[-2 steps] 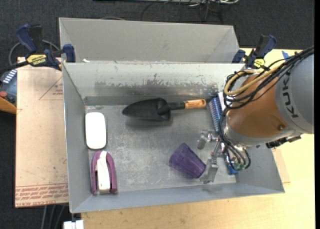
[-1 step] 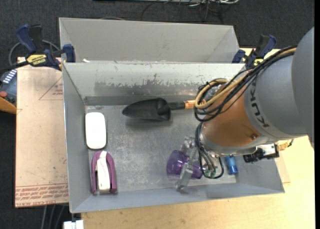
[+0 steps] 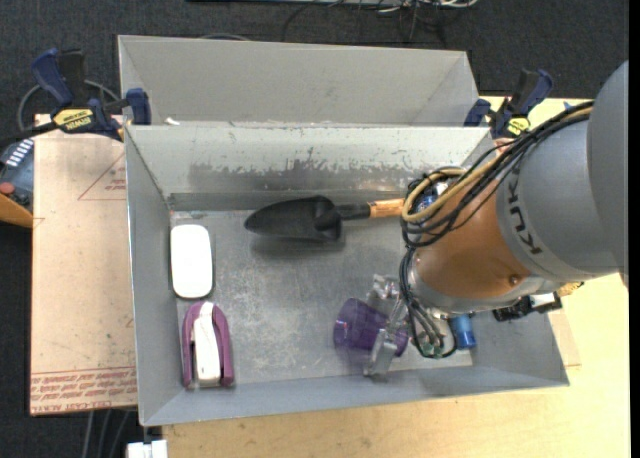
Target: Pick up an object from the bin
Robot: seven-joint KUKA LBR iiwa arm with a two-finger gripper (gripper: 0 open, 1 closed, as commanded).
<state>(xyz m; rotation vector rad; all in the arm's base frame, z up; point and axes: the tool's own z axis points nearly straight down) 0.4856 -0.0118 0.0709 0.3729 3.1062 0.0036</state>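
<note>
Closest to the near wall, in the left corner of the grey metal bin [image 3: 300,161], a purple-and-white stapler [image 3: 205,346] lies lengthwise along the left wall. Further right along the same near side, a see-through purple cup [image 3: 355,326] rests on the bin floor, just right of the middle. The fingers [image 3: 380,358] are down at the floor right against it. They stand spread apart, one toward the near wall and one toward the far side, with the cup's right edge at the gap between them. They are not closed on it, and nothing is lifted. Just beside them to the right, a small blue object [image 3: 462,332] peeks out from under the arm's orange cover [image 3: 455,261], where bundled cables loop.

Further back on the left, a white rounded bar [image 3: 191,260] lies just beyond the stapler, well apart from the cup. Farthest away, near the far wall, a black trowel [image 3: 295,218] lies flat. Its orange handle [image 3: 385,210] points right and runs in under the arm [image 3: 570,196].
</note>
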